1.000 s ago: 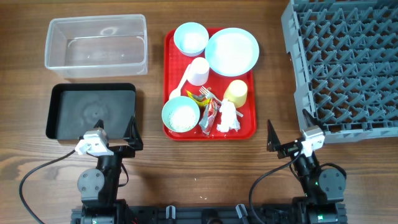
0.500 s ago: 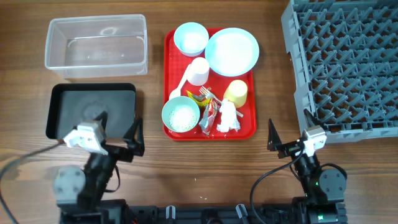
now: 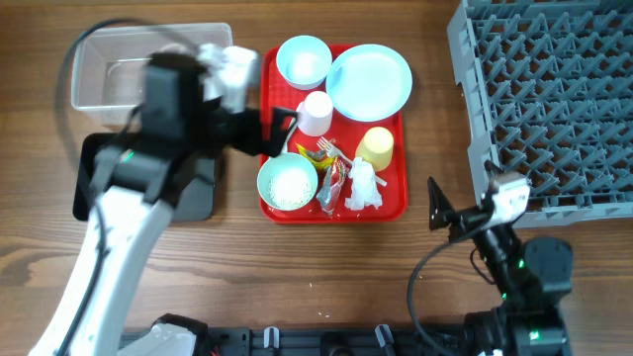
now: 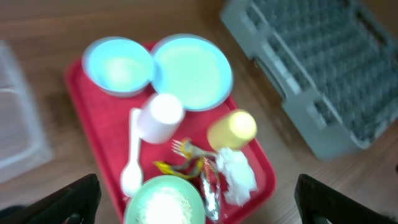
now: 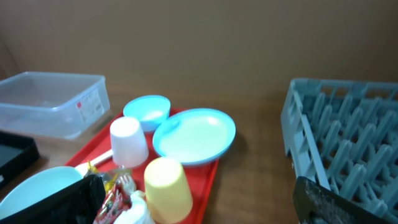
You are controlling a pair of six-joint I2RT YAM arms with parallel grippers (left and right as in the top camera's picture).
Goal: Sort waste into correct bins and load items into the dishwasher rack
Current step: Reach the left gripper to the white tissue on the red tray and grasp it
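Observation:
A red tray [image 3: 396, 203] holds two pale blue bowls, one empty [image 3: 303, 60] and one full of white rice grains [image 3: 288, 182]. It also holds a pale blue plate [image 3: 369, 81], a whitish cup [image 3: 316, 113], a yellow cup [image 3: 375, 146], a white spoon [image 4: 132, 163], a fork [image 3: 329, 148], yellow and red wrappers [image 3: 330, 184] and a tissue wad [image 3: 363, 186]. My left gripper [image 3: 280, 127] is open and empty, high over the tray's left edge; its wrist view [image 4: 198, 186] looks down on the rice bowl [image 4: 163, 204]. My right gripper [image 3: 460, 203] is open and empty, well above the table, right of the tray. The grey rack [image 3: 544, 99] is at the right.
The clear tub [image 3: 109, 54] stands at the back left, the black tray [image 3: 99, 188] in front of it; my left arm crosses over both. The right wrist view shows the yellow cup [image 5: 168, 186], the plate [image 5: 194, 134] and the rack [image 5: 342, 130]. Bare wood lies between tray and rack.
My left arm has risen from the front edge and swung forward and right to the red tray's left side. My right gripper has lifted slightly.

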